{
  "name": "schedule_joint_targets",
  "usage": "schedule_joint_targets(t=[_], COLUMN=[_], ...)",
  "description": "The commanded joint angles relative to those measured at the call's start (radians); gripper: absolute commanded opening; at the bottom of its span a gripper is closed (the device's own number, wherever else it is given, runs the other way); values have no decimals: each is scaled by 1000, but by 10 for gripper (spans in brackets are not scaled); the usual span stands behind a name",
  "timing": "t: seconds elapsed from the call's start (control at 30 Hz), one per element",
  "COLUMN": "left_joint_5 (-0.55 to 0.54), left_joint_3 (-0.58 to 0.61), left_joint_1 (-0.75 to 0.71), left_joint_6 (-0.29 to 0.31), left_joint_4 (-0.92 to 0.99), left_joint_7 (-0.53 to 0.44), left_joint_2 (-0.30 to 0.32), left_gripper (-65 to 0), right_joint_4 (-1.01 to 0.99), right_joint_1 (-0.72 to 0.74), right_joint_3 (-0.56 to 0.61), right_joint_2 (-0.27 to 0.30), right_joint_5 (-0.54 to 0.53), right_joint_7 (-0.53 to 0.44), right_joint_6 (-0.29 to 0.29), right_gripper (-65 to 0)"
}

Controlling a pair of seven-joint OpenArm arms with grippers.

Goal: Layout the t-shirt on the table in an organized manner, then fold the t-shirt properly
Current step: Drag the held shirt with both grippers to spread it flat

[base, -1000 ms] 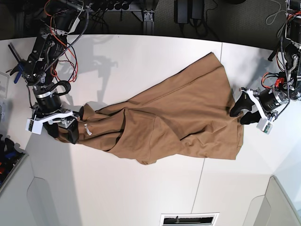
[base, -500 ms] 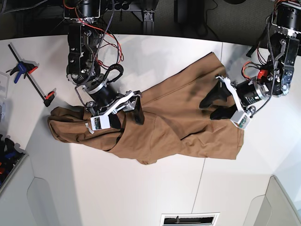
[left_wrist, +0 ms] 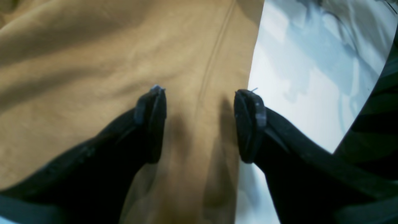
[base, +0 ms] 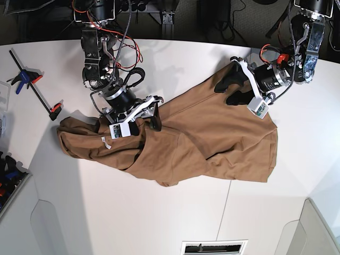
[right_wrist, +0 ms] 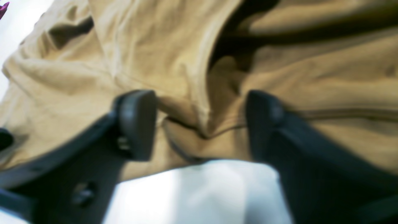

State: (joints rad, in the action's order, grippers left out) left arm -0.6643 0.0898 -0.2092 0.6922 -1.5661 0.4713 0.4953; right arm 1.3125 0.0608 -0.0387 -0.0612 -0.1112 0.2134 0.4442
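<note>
Left wrist view: left gripper (left_wrist: 199, 124) over the tan-brown t-shirt (left_wrist: 108, 62), jaws wide apart, nothing between them. Dark fingers (left_wrist: 152, 124) on both sides of a stitched seam in the cloth. One finger above the fabric, the other right at the cloth edge, where the white table (left_wrist: 295, 93) begins. Cloth here rather smooth, with soft folds toward the upper left.

Right wrist view: right gripper (right_wrist: 199, 124) low over a bunched part of the t-shirt (right_wrist: 311, 77), jaws apart, a folded hem ridge lying in the gap between them. Not clamped on the cloth, as far as visible; picture blurred, contact of the fingers (right_wrist: 136, 124) with the fabric not clear. Bare strip of table (right_wrist: 202, 193) below the cloth edge.

Base view: t-shirt (base: 212, 138) spread diagonally across the middle of the table (base: 133, 212), crumpled at the left end, flatter at the right end. Small white tag (base: 105, 142) on the crumpled left part. Right gripper (base: 146, 118) on the left side of this view, down at the upper edge of the shirt near its middle. Left gripper (base: 228, 90) on the right side of this view, above the upper right corner of the shirt, open. Black bar clamp (base: 34, 90) with red and blue handles on the table at the far left, well apart from the shirt. Thin dark seam line (base: 226, 207) across the table near the lower right.
</note>
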Motion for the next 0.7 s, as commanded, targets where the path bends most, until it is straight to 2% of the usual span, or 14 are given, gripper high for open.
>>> schedule_joint_targets(t=[0.0, 0.1, 0.17, 0.2, 0.3, 0.37, 0.5, 0.67], left_joint_5=[-17, -19, -19, -18, -17, -1, 42, 100], left_joint_3=[-8, -8, -8, -8, -8, -8, -8, -8], left_joint_1=[8, 4, 1, 0, -11, -24, -56, -91], left_joint_6=[6, 6, 6, 6, 6, 6, 6, 6], left_joint_4=[-16, -16, -16, -16, -16, -16, -16, -16], left_joint_7=[-22, -24, -26, -26, -25, -24, -18, -25], left_joint_2=[11, 11, 12, 12, 12, 13, 17, 73], left_gripper=[-280, -281, -282, -304, -488, -574, -633, -639], right_joint_4=[13, 13, 13, 13, 13, 15, 41, 96], right_joint_1=[15, 19, 33, 44, 85, 118, 182, 238], right_joint_3=[2, 2, 2, 2, 2, 0, -12, -77], right_joint_2=[-3, -5, -6, -6, -5, -5, -5, -5], right_joint_5=[-8, -8, -8, -8, -8, -8, -2, 0], right_joint_7=[-23, -53, -58, -58, -58, -59, -56, -51], right_joint_6=[8, 12, 13, 13, 13, 13, 13, 12], right_gripper=[-394, -641, -650, -650, -650, -650, -650, -650])
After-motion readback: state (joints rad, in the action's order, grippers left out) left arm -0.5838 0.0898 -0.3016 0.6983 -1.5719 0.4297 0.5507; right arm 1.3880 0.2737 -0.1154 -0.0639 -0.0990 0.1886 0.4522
